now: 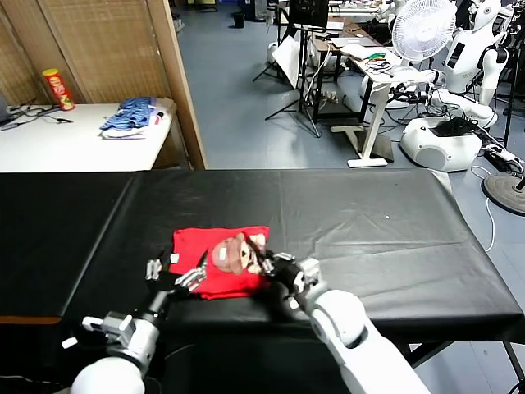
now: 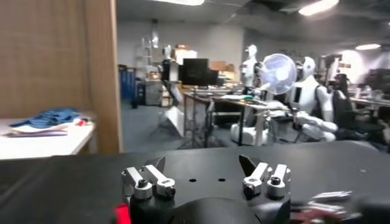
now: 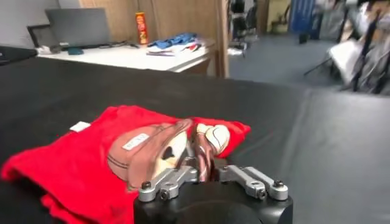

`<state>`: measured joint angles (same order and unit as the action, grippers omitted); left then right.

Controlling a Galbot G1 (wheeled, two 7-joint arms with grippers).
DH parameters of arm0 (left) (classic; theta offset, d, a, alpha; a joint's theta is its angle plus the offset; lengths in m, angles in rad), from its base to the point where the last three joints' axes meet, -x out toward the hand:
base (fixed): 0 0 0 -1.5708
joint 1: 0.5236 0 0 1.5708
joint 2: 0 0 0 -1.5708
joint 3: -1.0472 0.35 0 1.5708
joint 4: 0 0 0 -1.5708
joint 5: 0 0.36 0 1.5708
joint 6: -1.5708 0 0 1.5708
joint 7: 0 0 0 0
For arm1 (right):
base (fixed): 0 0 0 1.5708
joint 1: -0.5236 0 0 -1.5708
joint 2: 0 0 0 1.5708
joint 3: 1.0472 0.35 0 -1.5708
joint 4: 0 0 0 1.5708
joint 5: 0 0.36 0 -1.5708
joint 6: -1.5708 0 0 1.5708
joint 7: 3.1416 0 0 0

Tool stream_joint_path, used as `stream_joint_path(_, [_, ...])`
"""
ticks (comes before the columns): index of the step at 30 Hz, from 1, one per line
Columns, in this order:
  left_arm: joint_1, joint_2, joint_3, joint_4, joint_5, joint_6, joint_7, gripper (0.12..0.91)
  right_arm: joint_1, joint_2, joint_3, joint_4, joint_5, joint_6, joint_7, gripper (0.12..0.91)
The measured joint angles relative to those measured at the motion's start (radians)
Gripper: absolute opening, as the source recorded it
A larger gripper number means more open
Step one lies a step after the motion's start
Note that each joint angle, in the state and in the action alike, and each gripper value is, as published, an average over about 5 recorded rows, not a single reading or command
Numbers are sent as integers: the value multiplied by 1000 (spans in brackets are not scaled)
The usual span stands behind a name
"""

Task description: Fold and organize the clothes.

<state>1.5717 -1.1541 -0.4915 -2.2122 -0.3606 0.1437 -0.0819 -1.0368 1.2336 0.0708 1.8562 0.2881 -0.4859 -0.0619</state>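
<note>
The bright red cartoon-print T-shirt (image 1: 220, 261) lies bunched near-centre on the black surface (image 1: 369, 230). Right claw (image 3: 207, 172) pinches its right edge; left claw (image 2: 206, 177) gapes wide. Let go with the right claw and draw away.

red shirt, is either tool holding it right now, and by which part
The right tool is pinching the red shirt at its right edge, on the cartoon print. The left tool is open beside the shirt, holding nothing.
</note>
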Motion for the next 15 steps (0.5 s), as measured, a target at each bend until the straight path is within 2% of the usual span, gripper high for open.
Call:
stream_joint_path(3, [17,5,-9,16,15,-23,-9,798,-42,-43,17,43,-55,51,16,464])
stream_joint_path(8, [46,5,-17,16,9,4,-29,798,-140,-80,60,113,-121,165,85,723])
stream_joint_path(11, [69,14,-26,7,-6,23,-42,798,-215,-85,95,152,-141,246,134,787])
stream_joint_path(15, [120,29,-48,-6,-18,27,-57,798,-340,-80,143,210,-161,304,197,797])
